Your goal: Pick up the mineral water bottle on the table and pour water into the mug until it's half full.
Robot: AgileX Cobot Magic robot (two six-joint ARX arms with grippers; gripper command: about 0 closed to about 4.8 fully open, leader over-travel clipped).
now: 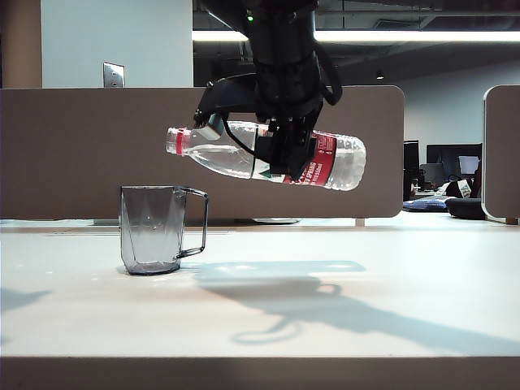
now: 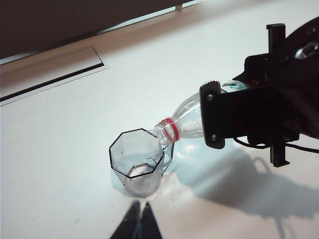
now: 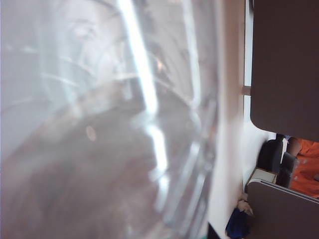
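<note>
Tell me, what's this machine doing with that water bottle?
The right gripper has a plastic water bottle clamped around its middle and holds it tipped almost flat in the air, open neck aimed toward a clear mug standing on the table. In the left wrist view the bottle mouth sits near the mug's rim. No stream of water can be made out. The left gripper is shut, hanging back near the mug with nothing in it.

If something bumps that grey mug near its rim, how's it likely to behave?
The mug would probably tip fairly easily: it tapers to a narrow base and looks nearly empty, so likely light. On the smooth table it might slide first. It stands free, since the right pincer grips the mineral water bottle and the shut left pincer hovers clear.
</note>
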